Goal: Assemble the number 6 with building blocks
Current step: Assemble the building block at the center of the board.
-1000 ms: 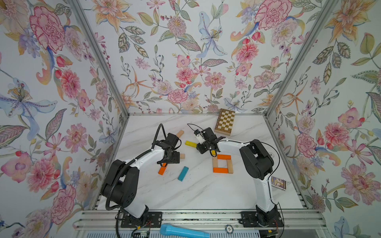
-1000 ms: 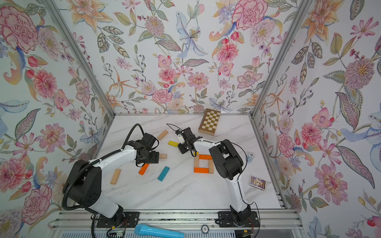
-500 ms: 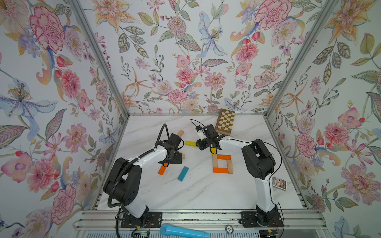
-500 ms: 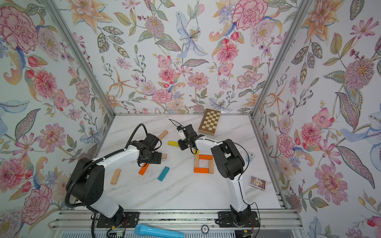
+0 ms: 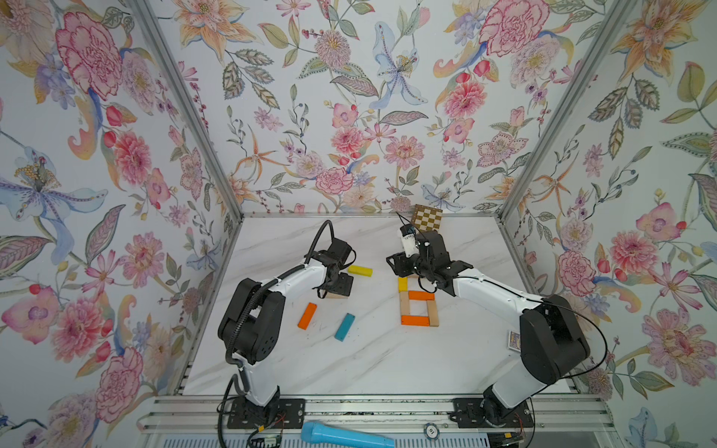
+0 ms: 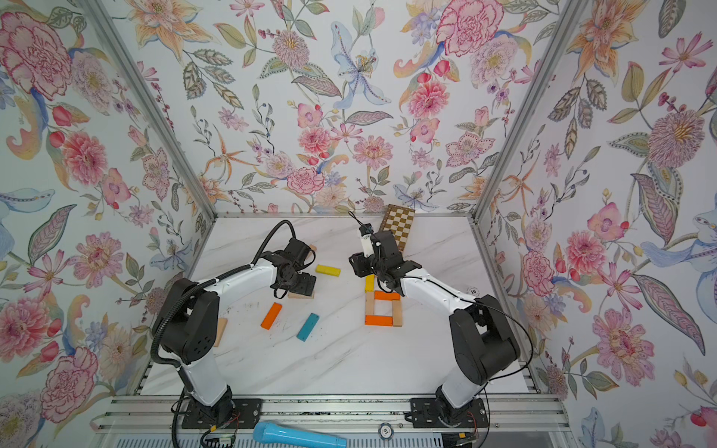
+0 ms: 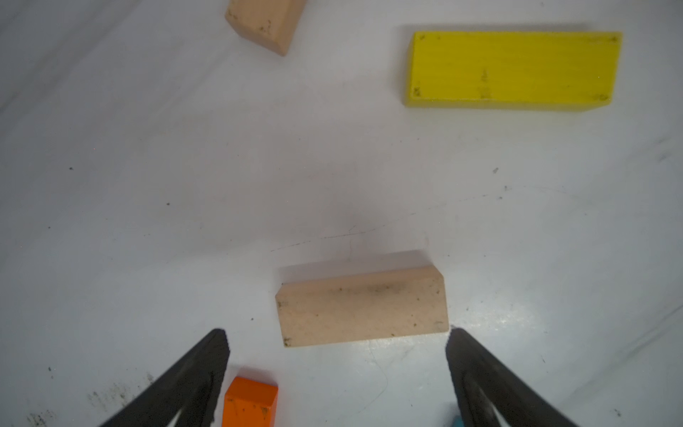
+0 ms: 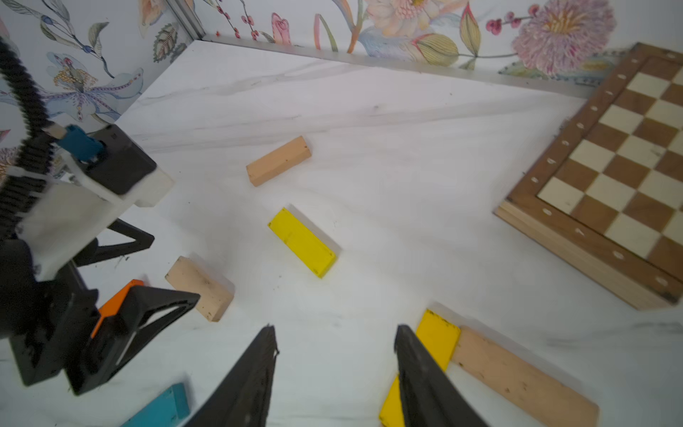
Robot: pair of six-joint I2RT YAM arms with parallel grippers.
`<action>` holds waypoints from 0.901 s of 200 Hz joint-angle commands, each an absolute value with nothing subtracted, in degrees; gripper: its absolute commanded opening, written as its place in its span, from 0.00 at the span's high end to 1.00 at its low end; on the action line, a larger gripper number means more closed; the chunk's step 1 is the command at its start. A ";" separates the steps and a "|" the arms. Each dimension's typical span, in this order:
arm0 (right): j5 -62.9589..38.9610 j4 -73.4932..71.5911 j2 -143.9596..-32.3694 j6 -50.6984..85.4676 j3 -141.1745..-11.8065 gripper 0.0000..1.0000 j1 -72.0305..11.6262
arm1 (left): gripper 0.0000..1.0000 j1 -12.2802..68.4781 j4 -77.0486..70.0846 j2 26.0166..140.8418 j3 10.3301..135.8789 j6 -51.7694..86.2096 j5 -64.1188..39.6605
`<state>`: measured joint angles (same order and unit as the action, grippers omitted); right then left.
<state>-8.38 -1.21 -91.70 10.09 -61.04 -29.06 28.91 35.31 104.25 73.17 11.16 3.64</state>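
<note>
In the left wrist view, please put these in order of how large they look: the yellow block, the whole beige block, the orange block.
1. yellow block: looks largest.
2. whole beige block: slightly smaller.
3. orange block: looks smallest, but the picture's edge cuts it off, so only one end shows.

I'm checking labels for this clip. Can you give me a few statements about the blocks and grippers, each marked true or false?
1. The left gripper is open and empty. True.
2. The teal block is part of the square. False: it lies loose beside a loose orange block.
3. A loose yellow block lies between the two grippers. True.
4. The right gripper clamps a yellow block. False: it is open, holding nothing.
</note>
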 commanded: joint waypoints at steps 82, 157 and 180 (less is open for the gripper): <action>-12.74 -9.13 -78.30 16.28 -50.64 0.45 -22.15 | 0.18 27.09 32.28 100.21 69.75 -37.54 -6.43; -14.59 -9.82 -76.87 16.55 -48.97 0.46 -22.46 | 0.18 21.97 35.16 104.69 73.31 -52.54 -14.45; -14.65 -10.78 -76.08 16.70 -47.94 0.46 -22.76 | 0.19 21.33 39.72 108.49 76.83 -53.08 -15.75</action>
